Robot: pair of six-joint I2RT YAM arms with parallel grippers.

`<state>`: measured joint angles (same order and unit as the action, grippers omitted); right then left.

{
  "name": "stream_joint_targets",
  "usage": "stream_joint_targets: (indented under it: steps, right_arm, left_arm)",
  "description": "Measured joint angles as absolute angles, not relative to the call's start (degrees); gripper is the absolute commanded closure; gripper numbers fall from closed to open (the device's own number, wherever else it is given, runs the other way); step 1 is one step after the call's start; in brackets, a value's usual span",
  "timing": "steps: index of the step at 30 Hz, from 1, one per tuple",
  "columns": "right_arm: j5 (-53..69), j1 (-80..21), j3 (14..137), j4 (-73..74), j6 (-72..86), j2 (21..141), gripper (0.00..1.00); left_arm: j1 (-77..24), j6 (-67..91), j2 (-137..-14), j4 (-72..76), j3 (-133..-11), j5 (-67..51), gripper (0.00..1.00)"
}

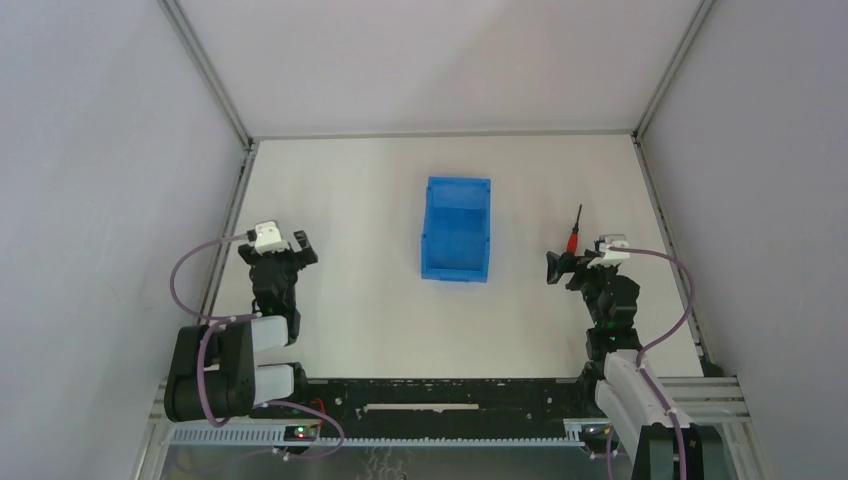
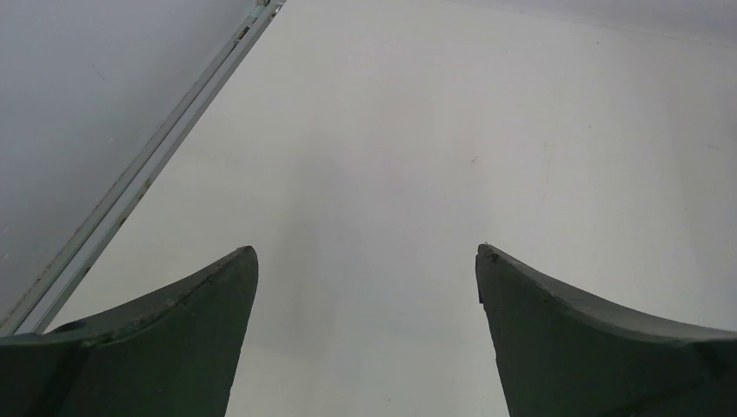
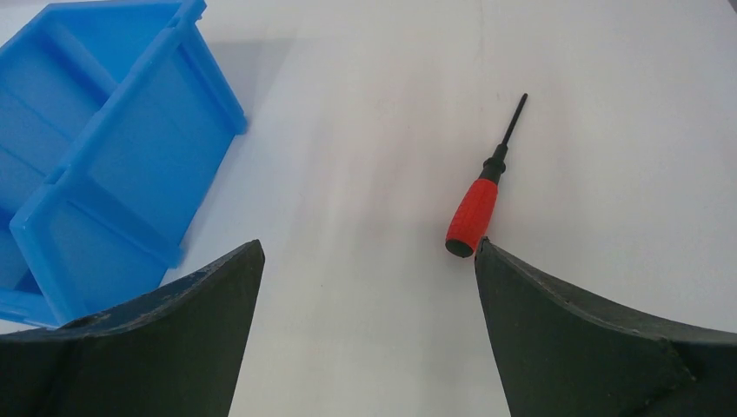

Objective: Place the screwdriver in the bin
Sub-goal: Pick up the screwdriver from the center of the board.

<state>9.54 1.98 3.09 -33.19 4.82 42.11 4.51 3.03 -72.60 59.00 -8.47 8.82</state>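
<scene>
Right gripper (image 3: 365,252) stands with its jaws spread wide and nothing between them, to the right of the bin (image 1: 458,182). The screwdriver (image 3: 476,213) lies flat on the white surface (image 1: 350,200), also right of the bin and well apart from it. Its red handle end sits just beside the tip of this gripper's right finger, and its dark shaft points away. Left gripper (image 1: 292,250), left of the bin, is likewise spread wide and holds nothing.

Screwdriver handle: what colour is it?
The screwdriver has a red handle, clearest in the right wrist view.
</scene>
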Motion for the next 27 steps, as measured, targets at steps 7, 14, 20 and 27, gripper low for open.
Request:
stream_joint_targets:
  steps: [7, 14, 20, 27]
  right_arm:
    - [9.47, 1.98, 3.09, -33.21, 4.82, 42.13, 0.00]
    - [9.41, 1.98, 3.09, -33.21, 4.82, 42.26, 0.00]
    - [8.93, 1.98, 3.16, -32.64, 4.84, 43.20, 0.00]
    - [8.64, 2.02, 7.88, -27.18, 4.82, 46.09, 0.00]
  left_arm:
    - [4.51, 3.03, -72.60, 59.00, -8.47, 8.82, 0.00]
    - [4.51, 3.03, -72.60, 59.00, -8.47, 8.82, 0.00]
    - [4.51, 3.03, -72.60, 59.00, -8.47, 8.82, 0.00]
    - [4.51, 3.03, -72.60, 59.00, -8.47, 8.82, 0.00]
